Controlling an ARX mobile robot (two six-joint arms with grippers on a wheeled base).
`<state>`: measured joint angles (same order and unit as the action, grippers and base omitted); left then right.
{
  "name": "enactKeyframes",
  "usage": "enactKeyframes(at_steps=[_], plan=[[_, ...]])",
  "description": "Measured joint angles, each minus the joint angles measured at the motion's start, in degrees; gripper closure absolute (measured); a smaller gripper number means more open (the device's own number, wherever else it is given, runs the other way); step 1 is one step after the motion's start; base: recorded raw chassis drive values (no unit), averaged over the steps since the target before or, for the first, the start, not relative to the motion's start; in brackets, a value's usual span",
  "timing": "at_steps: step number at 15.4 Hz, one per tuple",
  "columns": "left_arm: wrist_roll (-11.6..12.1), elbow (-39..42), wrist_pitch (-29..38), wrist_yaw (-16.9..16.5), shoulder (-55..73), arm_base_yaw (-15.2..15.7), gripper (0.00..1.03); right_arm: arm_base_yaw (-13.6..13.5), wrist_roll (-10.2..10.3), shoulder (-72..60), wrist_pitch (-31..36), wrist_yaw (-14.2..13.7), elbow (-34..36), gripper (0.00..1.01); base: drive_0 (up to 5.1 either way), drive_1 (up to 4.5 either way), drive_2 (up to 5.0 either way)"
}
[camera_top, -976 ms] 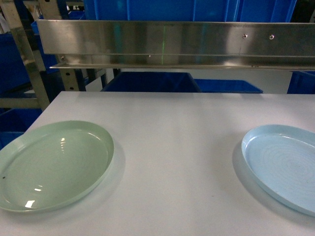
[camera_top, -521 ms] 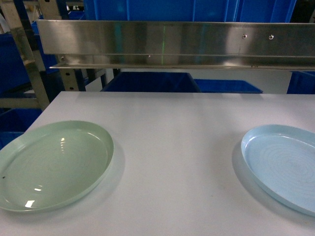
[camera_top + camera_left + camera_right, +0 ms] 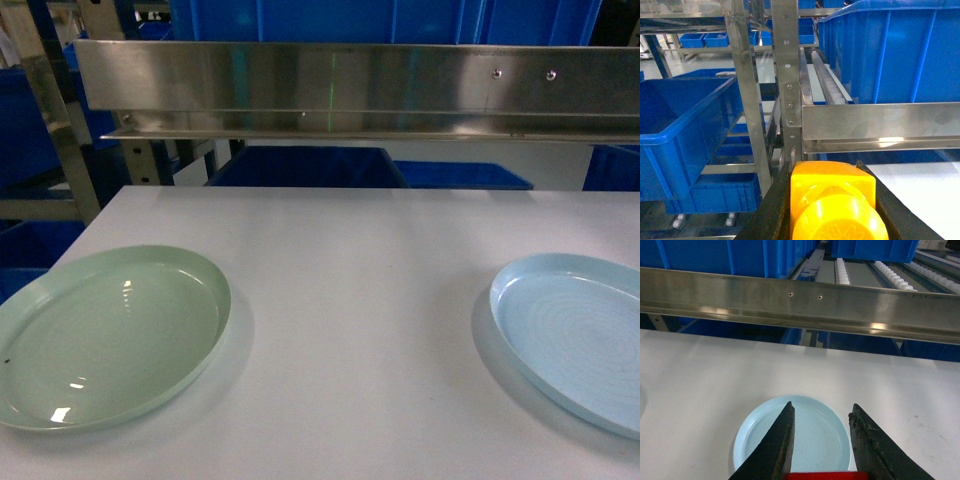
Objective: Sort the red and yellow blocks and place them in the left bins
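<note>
The left gripper (image 3: 832,200) is raised off the white table (image 3: 360,290) and faces the metal shelving (image 3: 785,75), its black fingers (image 3: 772,210) clamped on either side of a yellow block (image 3: 832,200); a large blue bin (image 3: 685,125) sits to its left, another blue bin (image 3: 890,50) on the rack above right. The right gripper (image 3: 822,440) hangs above the pale blue plate (image 3: 795,440), pointing down and forward, fingers (image 3: 777,445) narrowly parted with a red block (image 3: 827,475) at their base (only its top edge shows, so whether they grip it cannot be told); a green plate (image 3: 110,335) lies at the table's left.
</note>
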<state>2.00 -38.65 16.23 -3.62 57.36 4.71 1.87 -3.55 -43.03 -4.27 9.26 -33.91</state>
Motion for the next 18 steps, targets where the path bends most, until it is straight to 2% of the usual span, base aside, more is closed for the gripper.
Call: enactKeyframes(at_steps=[1,11,18], plan=[[0.0,0.0,0.0,0.02,0.0,0.0,0.77,0.02,0.02,0.0,0.0,0.0,0.0,0.74,0.0,0.0,0.0],[0.0,0.02,0.0,0.0,0.15,-0.04,0.77,0.02,0.0,0.0,-0.04,0.02,0.0,0.74,-4.6,1.3,3.5],[0.0,0.11,0.02,0.04,0.13,0.02,0.77,0.0,-0.02,0.04,-0.02,0.02,-0.02,0.74,-5.0,2.49,2.5]])
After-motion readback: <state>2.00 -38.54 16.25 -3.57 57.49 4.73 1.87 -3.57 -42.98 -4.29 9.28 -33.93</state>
